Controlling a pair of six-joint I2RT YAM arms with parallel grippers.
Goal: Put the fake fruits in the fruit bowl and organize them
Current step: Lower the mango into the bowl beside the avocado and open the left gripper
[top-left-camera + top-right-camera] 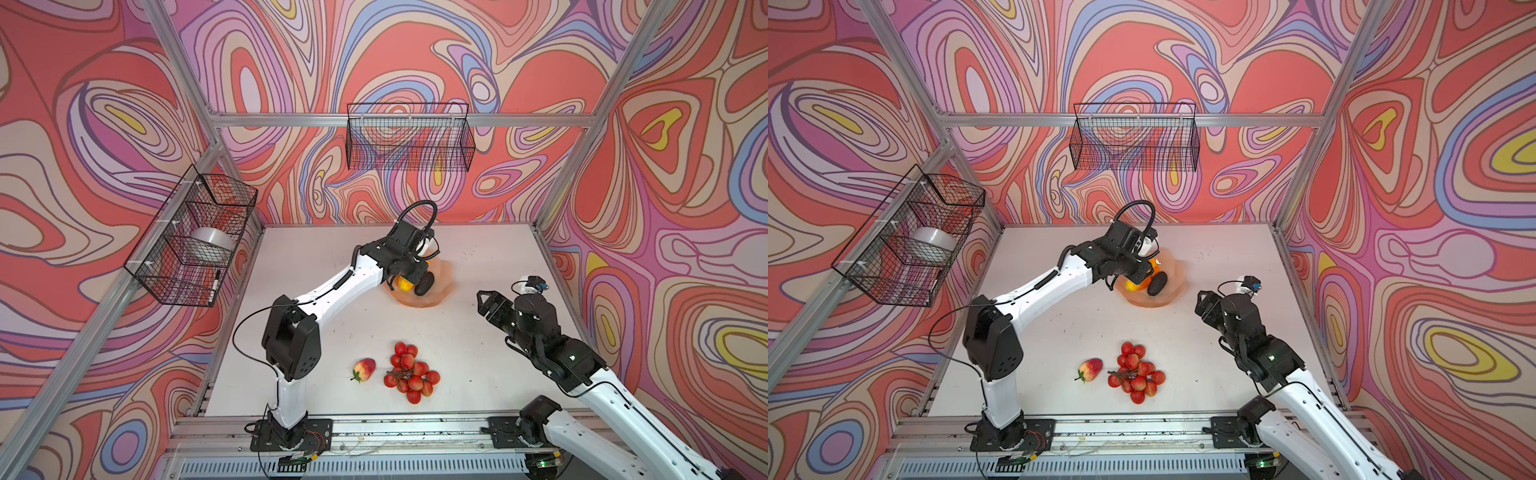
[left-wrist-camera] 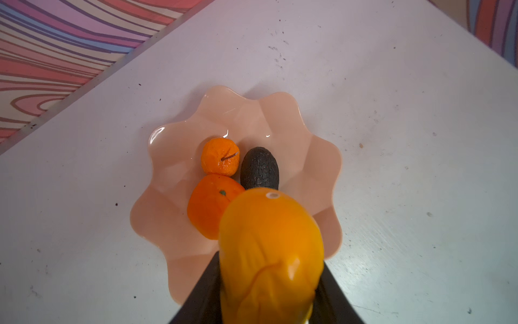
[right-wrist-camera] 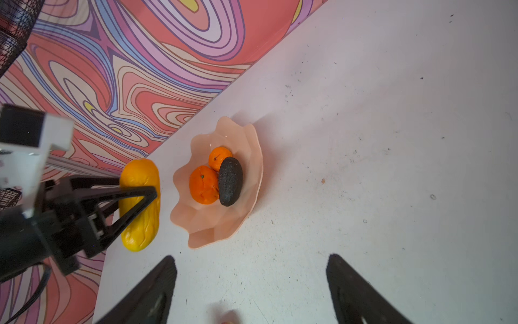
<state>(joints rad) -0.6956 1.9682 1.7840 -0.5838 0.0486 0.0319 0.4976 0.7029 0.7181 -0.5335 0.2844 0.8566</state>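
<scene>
Yellow fruit (image 2: 269, 238) sits clamped crosswise in left gripper (image 2: 269, 263).

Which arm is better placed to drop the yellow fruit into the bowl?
Left. The left fingers are shut on the yellow fruit right by the bowl. The right fingers stand open and empty, off to the bowl's side.

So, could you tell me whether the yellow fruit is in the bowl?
Out: the left hand holds the yellow fruit, not resting in the bowl.
</scene>
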